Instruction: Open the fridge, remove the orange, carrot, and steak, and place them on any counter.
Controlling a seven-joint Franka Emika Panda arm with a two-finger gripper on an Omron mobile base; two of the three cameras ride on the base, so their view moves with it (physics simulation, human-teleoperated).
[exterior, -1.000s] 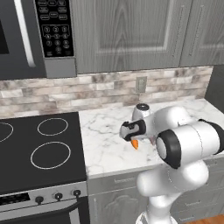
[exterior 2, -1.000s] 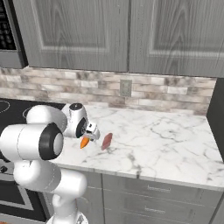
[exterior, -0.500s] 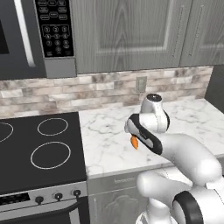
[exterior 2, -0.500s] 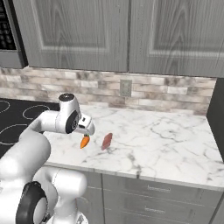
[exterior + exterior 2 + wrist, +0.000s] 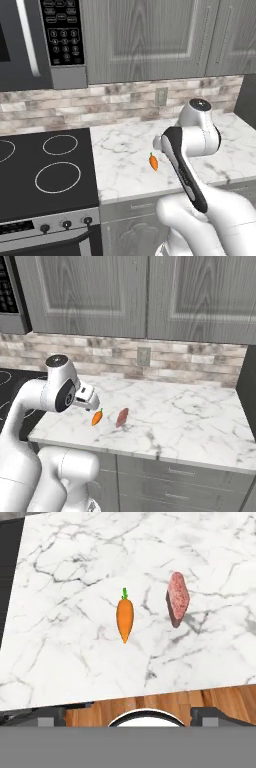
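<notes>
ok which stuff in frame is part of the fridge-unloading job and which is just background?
Job: carrot and steak, both lying apart on the counter; end effector open above them.

Background: stovetop, microwave, upper cabinets, wall outlet, drawers.

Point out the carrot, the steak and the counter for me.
carrot [image 5: 124,618]: hand view, middle of the orange root.
steak [image 5: 177,599]: hand view, centre of the meat.
counter [image 5: 190,416]: right base view, bare marble right of the steak.

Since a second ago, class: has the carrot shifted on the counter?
No. In the right base view the carrot lies beside the steak below the wall outlet, as before.
</notes>
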